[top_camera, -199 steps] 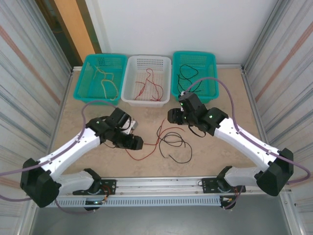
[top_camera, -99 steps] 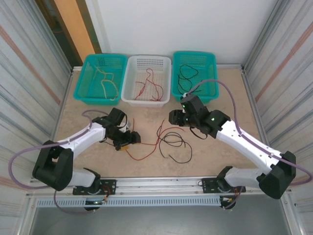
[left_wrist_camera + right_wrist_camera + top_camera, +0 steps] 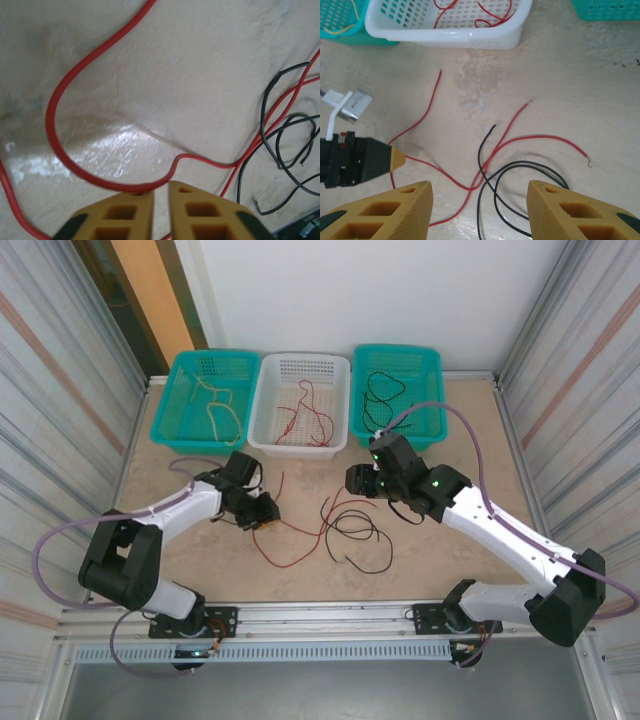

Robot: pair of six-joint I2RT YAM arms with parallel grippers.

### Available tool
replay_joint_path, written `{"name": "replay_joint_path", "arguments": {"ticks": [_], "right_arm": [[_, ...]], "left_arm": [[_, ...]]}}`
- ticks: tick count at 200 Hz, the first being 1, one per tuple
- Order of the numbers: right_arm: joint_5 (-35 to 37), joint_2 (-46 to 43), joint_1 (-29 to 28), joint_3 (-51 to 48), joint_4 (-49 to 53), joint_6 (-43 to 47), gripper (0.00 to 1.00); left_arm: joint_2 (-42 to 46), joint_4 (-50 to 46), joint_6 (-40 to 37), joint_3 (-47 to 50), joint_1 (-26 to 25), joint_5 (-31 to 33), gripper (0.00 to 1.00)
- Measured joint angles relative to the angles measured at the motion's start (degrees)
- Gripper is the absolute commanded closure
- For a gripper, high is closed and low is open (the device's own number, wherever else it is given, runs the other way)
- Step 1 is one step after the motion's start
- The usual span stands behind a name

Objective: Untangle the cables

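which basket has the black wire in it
The teal basket at the far right: a black cable lies looped inside. The white middle basket holds red cable, the left teal basket pale yellow cable.

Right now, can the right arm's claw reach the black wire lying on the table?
Probably yes. The right claw hangs open right above the black wire, with nothing in between. The red wire that the left claw pinches crosses the black one, so it might get grabbed too.

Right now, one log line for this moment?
left fingers: shut on red cable | right fingers: open, above black cable | red and black: crossed
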State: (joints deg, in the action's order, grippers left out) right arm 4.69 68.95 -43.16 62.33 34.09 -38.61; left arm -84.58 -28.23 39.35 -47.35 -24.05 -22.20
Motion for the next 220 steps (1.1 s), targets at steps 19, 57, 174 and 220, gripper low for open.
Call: {"name": "replay_joint_path", "arguments": {"ticks": [19, 57, 174, 220], "right_arm": [[0.0, -0.1, 0.0, 0.0, 0.0, 0.0, 0.49], [-0.1, -1.7, -0.4, 0.0, -0.1, 0.0, 0.49], [-1.5, 1.8, -4.5, 3.0, -1.5, 0.9, 0.48], [-0.9, 1.9, -4.5, 4.3, -0.7, 1.7, 0.48]], "left_arm": [[-0.6, -0.1, -0.9, -2.2, 0.0, 0.5, 1.00], [4.5, -1.4, -3.6, -6.4, 0.0, 0.2, 1.00], [12.4, -7.4, -4.0, -1.9, 2.9, -1.0, 0.41], [7.6, 1.4, 3.7, 1.3, 3.1, -3.6, 0.39]]}}
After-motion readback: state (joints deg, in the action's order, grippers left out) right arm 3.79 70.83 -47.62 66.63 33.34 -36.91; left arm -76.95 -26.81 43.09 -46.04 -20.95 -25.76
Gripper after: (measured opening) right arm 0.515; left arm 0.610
